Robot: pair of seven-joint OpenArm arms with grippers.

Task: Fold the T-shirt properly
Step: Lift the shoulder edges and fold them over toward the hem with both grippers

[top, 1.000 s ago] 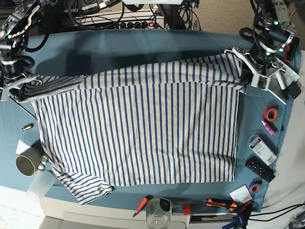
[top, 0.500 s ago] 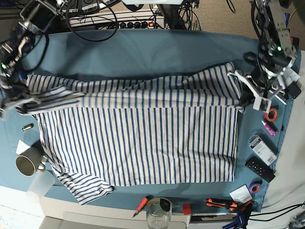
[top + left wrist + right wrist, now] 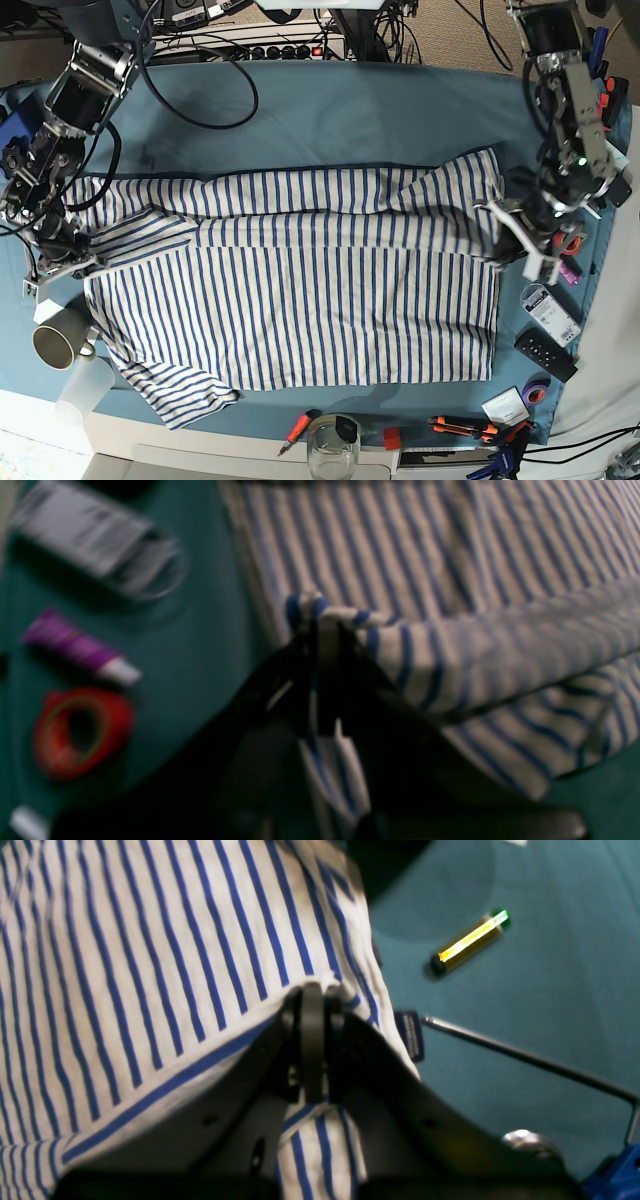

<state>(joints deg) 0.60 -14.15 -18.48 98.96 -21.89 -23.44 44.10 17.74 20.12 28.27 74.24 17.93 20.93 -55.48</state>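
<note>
— Left wrist view: what have your fingers (image 3: 320, 630) got?
— Pinched tight on the shirt's (image 3: 450, 555) edge; the rest spreads beyond them.
— Right wrist view?
— Those fingers (image 3: 312, 1005) clamp striped cloth too.
— Base view?
— The shirt lies across the tabletop (image 3: 330, 110) between both pairs.

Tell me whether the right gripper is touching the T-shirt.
Touching. The right wrist view shows the right gripper shut on a pinched edge of the striped T-shirt, cloth bunched between its closed jaws.

Cream blue-striped T-shirt (image 3: 300, 290), spread flat, top edge folded over (slightly rumpled)
</note>
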